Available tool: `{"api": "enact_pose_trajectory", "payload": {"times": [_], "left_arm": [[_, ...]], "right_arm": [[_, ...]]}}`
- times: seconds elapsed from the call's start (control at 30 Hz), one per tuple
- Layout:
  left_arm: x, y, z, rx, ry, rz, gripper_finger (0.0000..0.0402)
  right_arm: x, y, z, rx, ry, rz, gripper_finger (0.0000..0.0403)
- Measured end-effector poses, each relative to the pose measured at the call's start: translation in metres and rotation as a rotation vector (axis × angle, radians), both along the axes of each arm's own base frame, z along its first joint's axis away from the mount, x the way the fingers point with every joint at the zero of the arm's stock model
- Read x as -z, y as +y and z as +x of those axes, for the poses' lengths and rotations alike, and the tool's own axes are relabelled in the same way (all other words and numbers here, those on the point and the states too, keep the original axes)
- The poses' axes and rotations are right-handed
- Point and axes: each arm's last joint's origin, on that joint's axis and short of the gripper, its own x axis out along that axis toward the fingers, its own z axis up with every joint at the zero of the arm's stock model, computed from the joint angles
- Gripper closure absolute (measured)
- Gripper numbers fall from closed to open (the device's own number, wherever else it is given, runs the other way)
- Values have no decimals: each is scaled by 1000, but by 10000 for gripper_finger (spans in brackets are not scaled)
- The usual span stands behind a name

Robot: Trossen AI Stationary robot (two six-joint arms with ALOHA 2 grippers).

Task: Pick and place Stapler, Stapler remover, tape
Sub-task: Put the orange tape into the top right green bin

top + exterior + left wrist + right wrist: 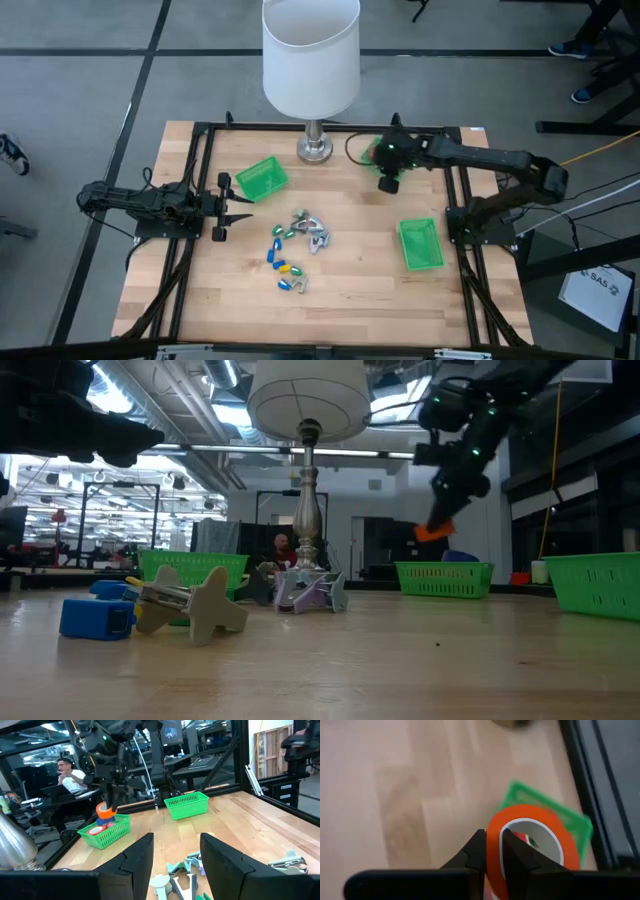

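**Item: orange tape.** One ring-shaped roll, held nearly flat above the surface at the far right-centre. We log it as hanging over the far green bin, which already holds a red roll.

**Holder: right hand.** Clenched on the ring's wall, one finger inside the hole and one outside. In the left wrist view it hangs just above that bin with the roll at its tip.

**Governing relation.** The bin lies straight below the roll, perhaps slightly off to one side. We judge the coming move to be a short descent and a release. The roll's hole faces mostly up and down, so it should land fairly flat.

**Idle: left hand.** At the left of the surface, fingers apart and holding nothing. It points right, toward the pile.

**Surroundings.**
- The pile sits mid-surface: small blue and yellow pieces with silvery claw-shaped ones. It is nearer the left hand.
- A second green bin stands far-left of the pile.
- A third green bin stands to the right.
- A lamp stands at the far edge, just left of the right hand.

**Obstructions.** We see none between the roll and the bin.
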Motion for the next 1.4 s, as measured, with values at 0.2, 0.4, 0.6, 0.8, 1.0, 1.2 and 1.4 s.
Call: {"api": "enact_pose_trajectory", "payload": {"times": [0.2,0.4,0.6,0.8,1.0,1.2,1.4], "left_arm": [[0,0,0,0,0,0,245],[0,0,0,0,0,0,245],[0,0,0,0,0,0,245],[0,0,0,-1,0,0,245],[0,0,0,-1,0,0,245],[0,0,0,-1,0,0,245],[0,0,0,-1,0,0,245]], "right_arm": [[24,3,-15,69,25,-19,353],[33,0,-16,102,23,-153,352],[32,-3,-17,138,56,-231,351],[31,-3,-17,163,74,-267,344],[31,-4,-17,164,74,-268,300],[31,-4,-17,167,66,-269,259],[31,-3,-16,138,42,-225,240]]}}
